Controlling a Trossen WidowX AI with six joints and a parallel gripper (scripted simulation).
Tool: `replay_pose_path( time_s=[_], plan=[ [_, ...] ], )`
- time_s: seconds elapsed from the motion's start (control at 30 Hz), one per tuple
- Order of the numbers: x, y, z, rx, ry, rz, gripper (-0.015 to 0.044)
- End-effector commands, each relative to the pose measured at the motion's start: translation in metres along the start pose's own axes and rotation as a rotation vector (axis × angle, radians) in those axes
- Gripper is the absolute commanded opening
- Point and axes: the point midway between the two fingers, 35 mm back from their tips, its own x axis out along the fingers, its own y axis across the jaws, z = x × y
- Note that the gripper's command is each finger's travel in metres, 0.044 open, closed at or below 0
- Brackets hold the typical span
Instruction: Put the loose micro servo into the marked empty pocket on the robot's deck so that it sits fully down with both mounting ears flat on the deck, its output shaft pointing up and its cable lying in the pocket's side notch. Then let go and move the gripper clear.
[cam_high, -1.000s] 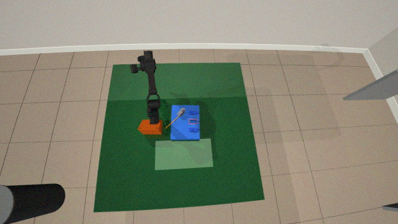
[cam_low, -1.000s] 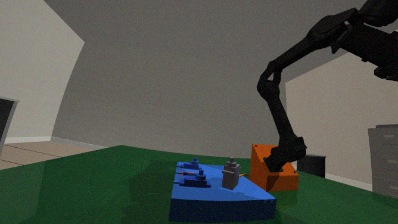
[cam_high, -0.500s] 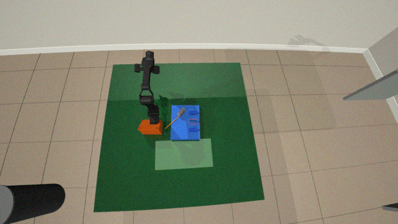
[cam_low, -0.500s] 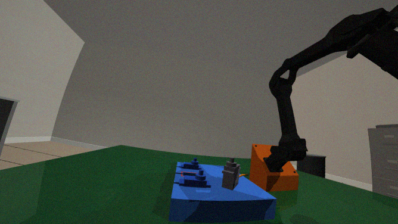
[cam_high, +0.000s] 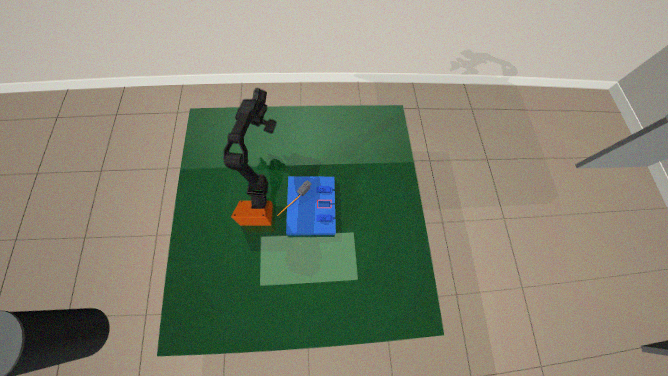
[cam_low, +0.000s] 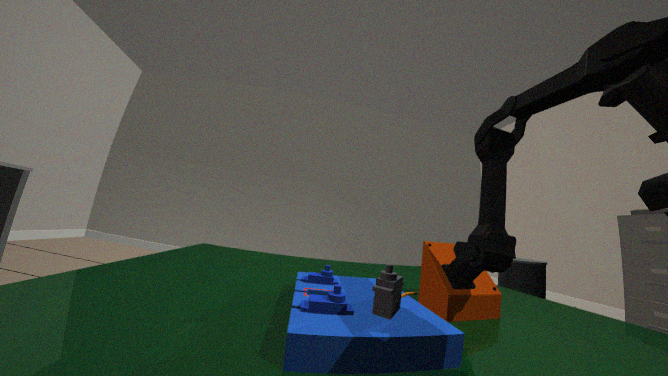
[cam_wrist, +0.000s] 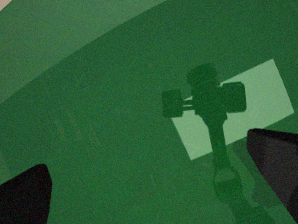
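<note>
The loose grey micro servo (cam_high: 304, 188) (cam_low: 387, 299) stands upright on the blue deck (cam_high: 300, 226) (cam_low: 320, 327), its output shaft up. Its orange cable (cam_high: 289, 205) (cam_low: 409, 294) runs over the deck's edge toward the arm's base. The marked pocket's red outline (cam_high: 324, 200) (cam_low: 305, 292) lies between two blue servos fixed in the deck, and the pocket is empty. My gripper (cam_wrist: 150, 159) is open with nothing between its fingers. It is high above the mat, beyond the deck and well away from the servo. The servo and deck are not in the wrist view.
The two fixed blue servos (cam_high: 325, 190) (cam_low: 325, 304) flank the pocket. The arm's orange base (cam_high: 252, 216) (cam_low: 475, 306) stands beside the deck. A pale rectangle (cam_high: 272, 270) (cam_wrist: 265, 85) lies on the green mat (cam_high: 225, 305) (cam_wrist: 100, 140), with the arm's shadow across it in the wrist view.
</note>
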Motion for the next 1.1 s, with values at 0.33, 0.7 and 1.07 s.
replay_pose_path(
  time_s=[0.33, 0.7, 1.07],
  plan=[
    [0.023, -0.061, -0.004, 0.367, 0.053, -0.191, 0.0440],
    [0.029, -0.107, -0.011, 0.668, 0.059, -0.314, 0.0440],
    [0.027, -0.153, -0.024, 0.997, 0.041, -0.423, 0.0440]
  ],
)
